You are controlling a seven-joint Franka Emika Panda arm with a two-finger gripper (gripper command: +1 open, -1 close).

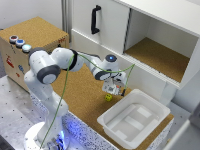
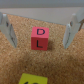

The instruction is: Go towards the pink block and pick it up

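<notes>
Exterior view
Arm: a white Franka Panda arm (image 1: 50, 70) reaches out over the cork-topped table (image 1: 80, 100), wrist bent down.
Gripper: the gripper (image 1: 112, 92) hangs low over the cork, close to the far corner of the white tray (image 1: 134, 118).
Yellow cube: a small yellow cube (image 1: 108, 97) lies on the cork just beneath the gripper, beside the tray.
Pink block: not clearly seen from here; it is probably hidden under the gripper.
Cabinet: a white cabinet (image 1: 145, 35) stands behind, with a black handle (image 1: 95, 19) and an open compartment with a cork floor.
Box: a cork-topped box (image 1: 30, 42) at the exterior view's left carries round buttons.

Wrist view
Pink block: the pink block (image 2: 40, 38) sits on the cork between the two fingers (image 2: 7, 31), showing dark letters D and L.
Gripper state: the jaws are spread wide, one finger on each side of the block, neither touching it.
Yellow cube: its edge (image 2: 33, 79) shows near the pink block, apart from it.
</notes>
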